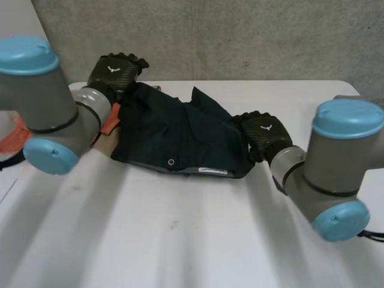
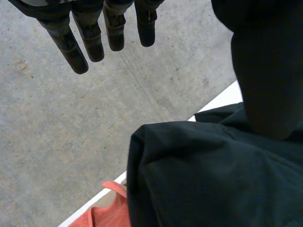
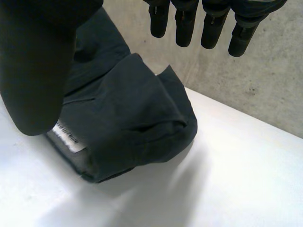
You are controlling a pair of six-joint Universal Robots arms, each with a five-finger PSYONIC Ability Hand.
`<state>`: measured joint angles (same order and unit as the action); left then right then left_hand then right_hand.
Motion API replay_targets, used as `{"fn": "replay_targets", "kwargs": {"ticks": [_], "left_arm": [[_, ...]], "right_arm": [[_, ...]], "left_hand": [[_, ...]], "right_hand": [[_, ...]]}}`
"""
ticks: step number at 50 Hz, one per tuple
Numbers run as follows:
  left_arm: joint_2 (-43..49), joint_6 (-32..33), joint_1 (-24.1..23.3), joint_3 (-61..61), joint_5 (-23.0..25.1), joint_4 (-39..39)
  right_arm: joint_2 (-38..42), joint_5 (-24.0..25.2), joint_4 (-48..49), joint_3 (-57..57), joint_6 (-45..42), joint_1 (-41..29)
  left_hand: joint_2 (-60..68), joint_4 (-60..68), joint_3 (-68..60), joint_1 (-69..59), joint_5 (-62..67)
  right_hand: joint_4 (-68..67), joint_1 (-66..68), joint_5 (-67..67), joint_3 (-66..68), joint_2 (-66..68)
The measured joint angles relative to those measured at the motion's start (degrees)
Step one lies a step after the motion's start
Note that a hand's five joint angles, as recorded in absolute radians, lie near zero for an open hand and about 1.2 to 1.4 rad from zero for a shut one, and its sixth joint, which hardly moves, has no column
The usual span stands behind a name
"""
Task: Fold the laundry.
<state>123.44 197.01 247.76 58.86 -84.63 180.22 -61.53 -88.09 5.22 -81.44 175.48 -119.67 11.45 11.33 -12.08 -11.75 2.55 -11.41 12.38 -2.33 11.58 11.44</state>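
In the head view the dark garment (image 1: 180,135) lies bundled at the table's (image 1: 180,240) far middle, with the left hand (image 1: 114,71) at its far left corner and the right hand (image 1: 265,132) at its right edge. The left wrist view has that hand's fingers (image 2: 90,40) straight and spread, clear of the garment, and an orange cloth (image 2: 106,215) lies beside the garment, with a concrete wall (image 2: 71,118) beyond. The right wrist view has the fingers (image 3: 184,28) straight too, holding nothing; the garment looks light and limp, best pinched along the edge by its label (image 3: 66,137), with smooth bare table in front.

I see bare tabletop (image 1: 180,240) in front; the dark garment (image 1: 180,135), orange cloth (image 2: 106,215) and wall (image 1: 240,36) crowd the back.
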Motion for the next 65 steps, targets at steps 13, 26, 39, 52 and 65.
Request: {"fn": "replay_targets", "kwargs": {"ticks": [13,26,39,52,65], "left_arm": [[18.0,3.6,5.8,-30.1,8.8,-19.6],[37.1,17.2,6.4,-56.4,12.5,-27.5],[32.1,13.6,4.0,-52.7,7.5,-28.0],[2.3,2.0,-2.5,-18.9,4.8,-26.3],[2.4,-5.1,-17.3,1.1,-5.8,-7.6]], "right_arm": [[6.3,-10.0,0.5,2.4,-0.7,-8.5],[16.7,-21.5,7.5,8.0,-4.0,-10.4],[14.1,-21.9,16.2,8.7,-7.2,-4.1],[17.0,-8.0,10.7,34.5,-8.2,9.1],[39.8,2.0,4.7,61.3,-10.7,12.2]], "left_hand": [[0.0,0.0,0.0,0.0,0.0],[0.0,0.0,0.0,0.0,0.0],[56.0,57.1,-55.4,-53.3,51.6],[56.8,57.2,-56.0,-53.3,51.6],[12.5,13.2,-12.2,-11.1,12.3]], "right_hand": [[0.0,0.0,0.0,0.0,0.0],[-6.7,6.5,-6.3,6.6,6.8],[-56.8,49.0,-54.0,56.0,53.9],[-56.8,52.9,-54.7,56.0,53.9],[-45.0,43.1,-44.1,44.6,44.0]]}}
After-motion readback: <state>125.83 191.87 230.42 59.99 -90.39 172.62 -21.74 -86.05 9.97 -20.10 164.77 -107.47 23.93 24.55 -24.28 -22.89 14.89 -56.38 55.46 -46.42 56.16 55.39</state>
